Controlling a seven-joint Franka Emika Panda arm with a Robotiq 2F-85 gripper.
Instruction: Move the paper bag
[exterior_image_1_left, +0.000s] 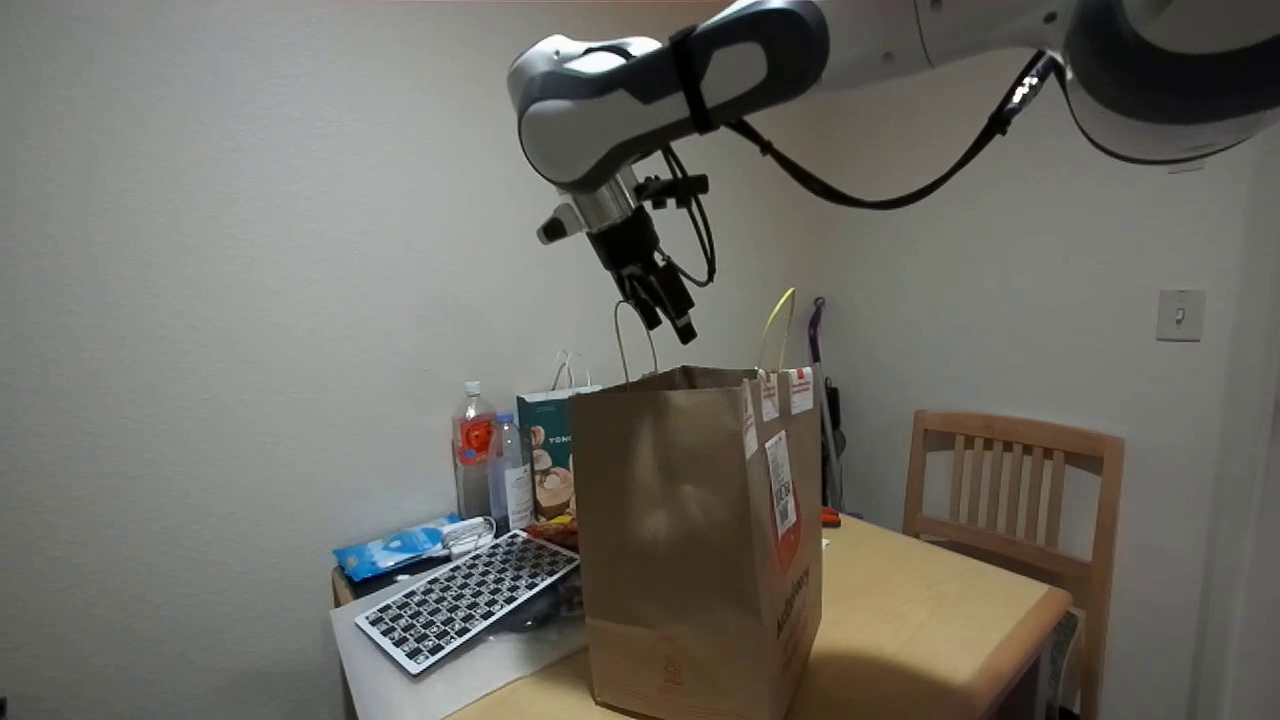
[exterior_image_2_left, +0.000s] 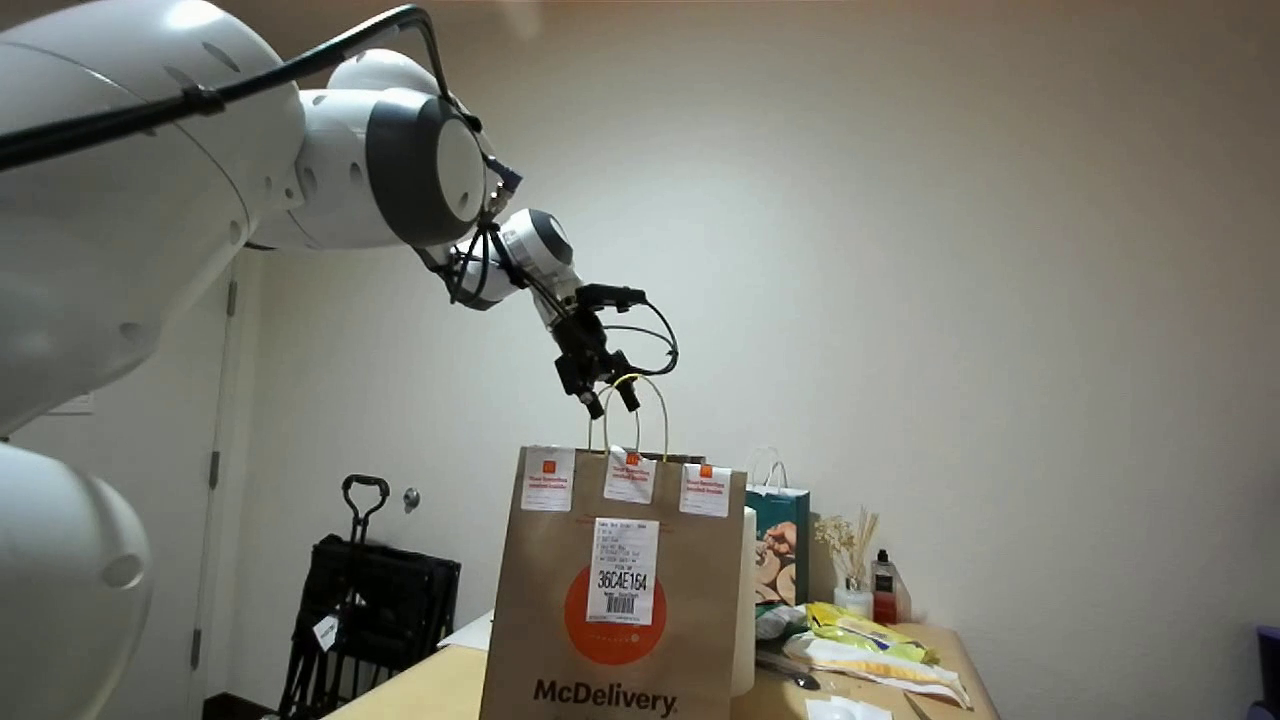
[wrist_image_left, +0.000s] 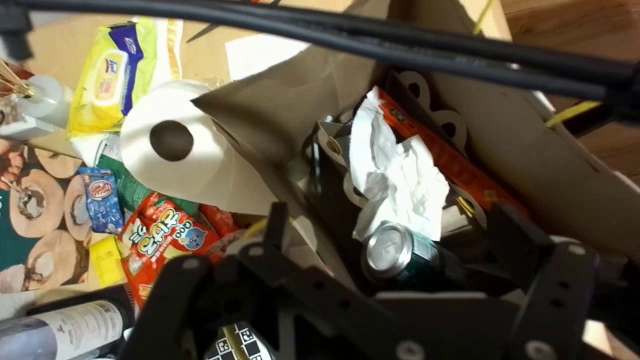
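Note:
The brown paper bag stands upright on the wooden table, its twisted handles raised. Its McDelivery face with white stickers shows in an exterior view on the paper bag. My gripper hangs just above the open mouth, beside a handle. The yellow handle overlaps my gripper; contact cannot be told. In the wrist view, my gripper is open, its fingers wide apart over the paper bag. Inside lie a can, crumpled white paper and a red packet.
A teal printed shopping bag, two bottles and a checkered board stand or lie beside the bag. A paper roll stands close to it, near yellow wipes and snack packets. A chair is behind the table.

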